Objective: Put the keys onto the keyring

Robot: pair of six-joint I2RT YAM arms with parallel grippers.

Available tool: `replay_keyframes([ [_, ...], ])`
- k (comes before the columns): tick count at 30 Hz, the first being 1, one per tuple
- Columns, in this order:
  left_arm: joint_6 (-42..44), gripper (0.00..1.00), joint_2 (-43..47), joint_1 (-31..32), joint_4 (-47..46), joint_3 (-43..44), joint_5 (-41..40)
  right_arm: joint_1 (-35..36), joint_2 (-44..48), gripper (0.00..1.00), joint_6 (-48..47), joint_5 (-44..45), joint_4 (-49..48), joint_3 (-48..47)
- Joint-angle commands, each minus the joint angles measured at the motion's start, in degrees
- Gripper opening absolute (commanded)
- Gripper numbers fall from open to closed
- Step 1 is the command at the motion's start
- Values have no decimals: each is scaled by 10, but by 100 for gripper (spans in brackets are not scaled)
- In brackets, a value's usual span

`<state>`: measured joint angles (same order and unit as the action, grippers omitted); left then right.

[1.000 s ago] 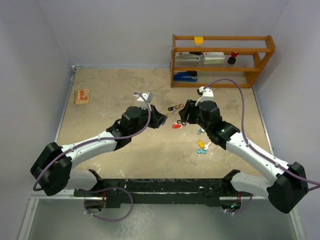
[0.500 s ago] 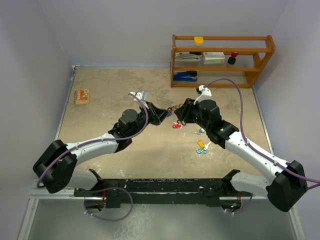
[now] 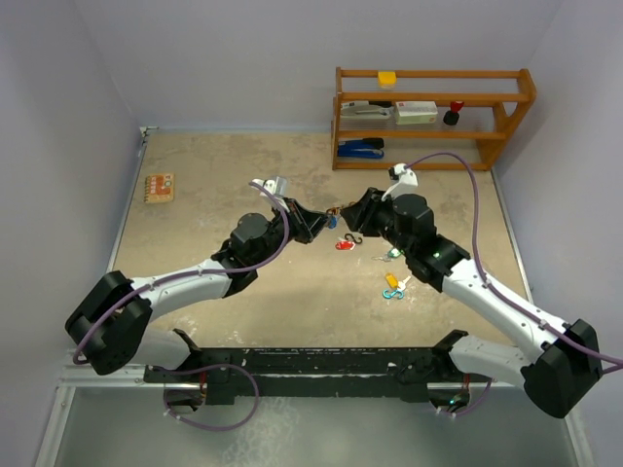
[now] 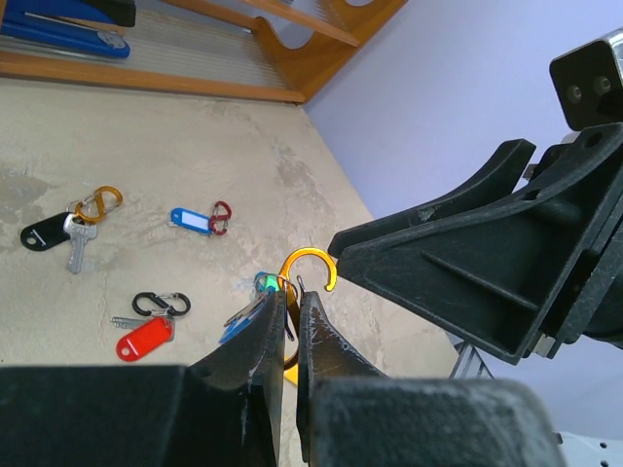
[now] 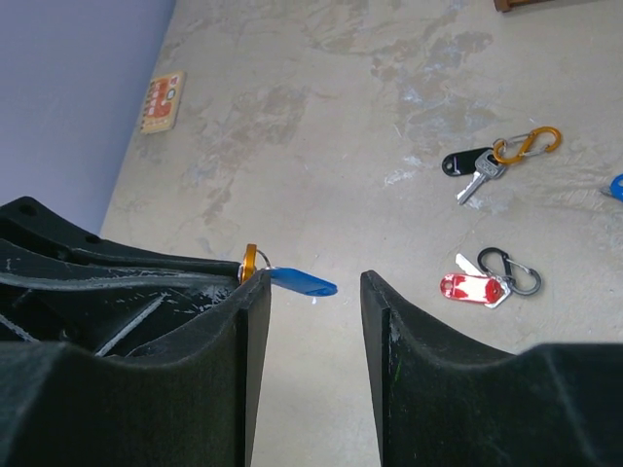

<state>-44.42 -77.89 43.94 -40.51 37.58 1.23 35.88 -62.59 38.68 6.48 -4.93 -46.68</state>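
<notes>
**Between the arms: one clip held, most keys loose**

Above the middle of the surface (image 3: 195, 214), the left fingers (image 4: 255, 341) are pressed together on an orange clip (image 4: 310, 265). A blue key (image 5: 304, 283) hangs from it by a small ring (image 5: 263, 261). The right fingers (image 5: 389, 331) are partly open and hold nothing, with their gap facing that clip from just beside it.

By my reading the job is barely begun, with one key at most on the held clip. Loose on the surface lie three more:
- a black key (image 4: 41, 234) joined to a second orange clip (image 4: 100, 202)
- a red key (image 4: 146, 341) touching a black clip (image 4: 161, 304)
- a second blue key (image 4: 191, 220) joined to a red clip (image 4: 222, 216)

From above, a yellow key (image 3: 391, 282) and a greenish key (image 3: 390, 255) lie beside the right arm. All of these are left to gather. The green speck at the tip of the left fingers is too small to name.

The two sets of fingers nearly meet, so there is little slack between them for threading. The loose keys lie close under the right arm, and a low sweep there could scatter them. A wooden shelf (image 3: 433, 117) stands along the far edge, well apart from both arms, and walls close in on either side. The most room for moving lies to the left, toward a small booklet (image 3: 159, 187).
</notes>
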Motion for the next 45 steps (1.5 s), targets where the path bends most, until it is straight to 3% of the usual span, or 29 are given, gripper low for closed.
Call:
replay_keyframes([
  [1,-2,0,-3,2,-39,-1,1,-1,18,45,8,13,-36,-9],
  [29,-6,0,-29,8,-48,8,14,0,-33,37,5,-45,-65,-17],
  [45,-4,0,-31,11,-48,11,18,1,-36,25,4,-44,-67,-18],
])
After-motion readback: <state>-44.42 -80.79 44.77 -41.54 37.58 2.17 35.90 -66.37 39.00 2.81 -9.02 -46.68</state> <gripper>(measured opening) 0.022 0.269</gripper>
